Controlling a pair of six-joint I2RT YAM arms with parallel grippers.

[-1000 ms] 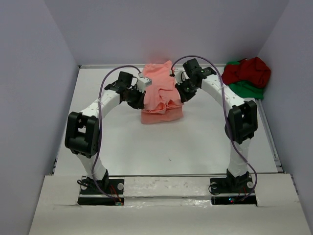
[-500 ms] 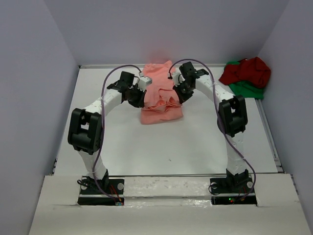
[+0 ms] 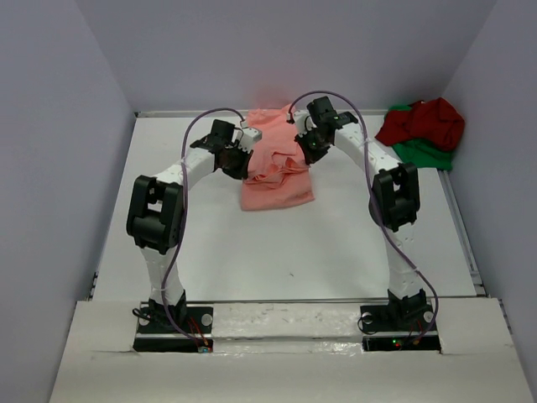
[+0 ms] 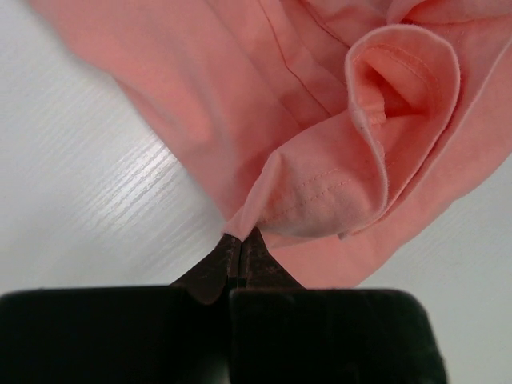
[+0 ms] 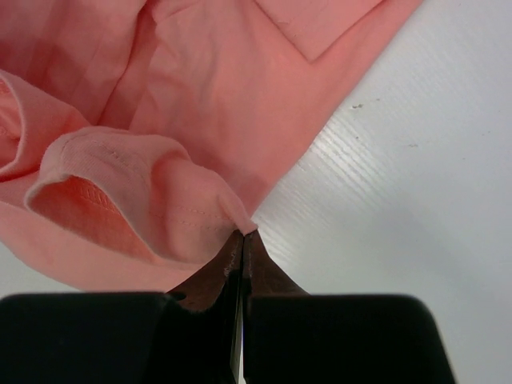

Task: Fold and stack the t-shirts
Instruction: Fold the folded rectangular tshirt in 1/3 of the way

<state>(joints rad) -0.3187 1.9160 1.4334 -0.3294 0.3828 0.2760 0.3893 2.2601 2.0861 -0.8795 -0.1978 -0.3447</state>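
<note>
Pale walls (image 3: 294, 50) are enclosing a white table (image 3: 285, 252), and in the top view the salmon-pink t-shirt (image 3: 278, 180) is lying at the far middle of it, bunched and partly doubled over itself rather than squared. The left gripper (image 3: 238, 164) is sitting at the shirt's left edge and the right gripper (image 3: 308, 152) at its right edge, each arm arching in from its own side. The dark red t-shirt (image 3: 430, 122) and the bright green t-shirt (image 3: 426, 154) are lying crumpled together in the far right corner, well apart from both arms and unfolded. In the left wrist view the jaws are pressing together on a pinch of pink cloth just beside a stitched hem (image 4: 320, 188), and the fabric is tenting up from the table. In the right wrist view the jaws are likewise nipping a point of pink fabric by a sleeve opening (image 5: 88, 200). Judging from this, the first fold is only under way: no shirt is finished, nothing is stacked, and two shirts are waiting
</note>
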